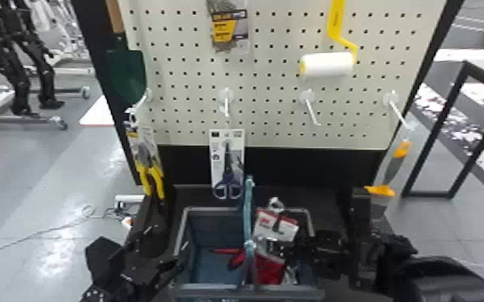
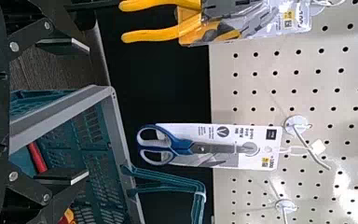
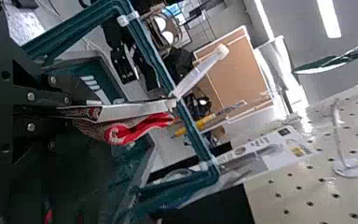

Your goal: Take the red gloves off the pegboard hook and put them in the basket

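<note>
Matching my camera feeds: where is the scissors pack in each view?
Head view: scissors pack near the middle, hanging beyond the basket handle.
Left wrist view: scissors pack between the pliers and the basket handle.
Right wrist view: scissors pack beyond the basket handle, partly against the pegboard.
Shared landmark: teal basket handle.

room: robotics lab, i'd say
robot legs: black, jointed, beside white wheeled metal frames
pegboard: cream, perforated, hung with packaged tools
</note>
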Robot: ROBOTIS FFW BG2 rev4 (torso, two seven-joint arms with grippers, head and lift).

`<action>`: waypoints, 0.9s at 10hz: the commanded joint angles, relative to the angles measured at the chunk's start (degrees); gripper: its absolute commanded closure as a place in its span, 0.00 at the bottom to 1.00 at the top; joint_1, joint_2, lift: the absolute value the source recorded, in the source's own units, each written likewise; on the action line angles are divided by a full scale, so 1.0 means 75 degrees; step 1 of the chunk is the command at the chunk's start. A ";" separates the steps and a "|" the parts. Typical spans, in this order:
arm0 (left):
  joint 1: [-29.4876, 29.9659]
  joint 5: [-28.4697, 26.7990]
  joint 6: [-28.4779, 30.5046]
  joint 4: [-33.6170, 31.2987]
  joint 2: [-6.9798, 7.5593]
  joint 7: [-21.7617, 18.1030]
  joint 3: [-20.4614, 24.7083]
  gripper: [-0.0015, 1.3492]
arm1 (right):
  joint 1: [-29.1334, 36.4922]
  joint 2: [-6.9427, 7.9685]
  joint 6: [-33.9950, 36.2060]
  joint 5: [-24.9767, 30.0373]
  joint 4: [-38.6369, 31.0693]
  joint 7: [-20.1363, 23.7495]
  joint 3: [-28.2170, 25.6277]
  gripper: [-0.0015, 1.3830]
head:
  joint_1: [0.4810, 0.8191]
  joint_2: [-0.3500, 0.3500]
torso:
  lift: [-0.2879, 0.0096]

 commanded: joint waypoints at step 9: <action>0.0024 0.0008 -0.0013 0.0000 -0.0020 0.0000 -0.0022 0.26 | -0.0072 -0.0004 0.0048 -0.0043 0.0230 -0.0004 0.0041 0.33 | 0.20 0.50 | 0.63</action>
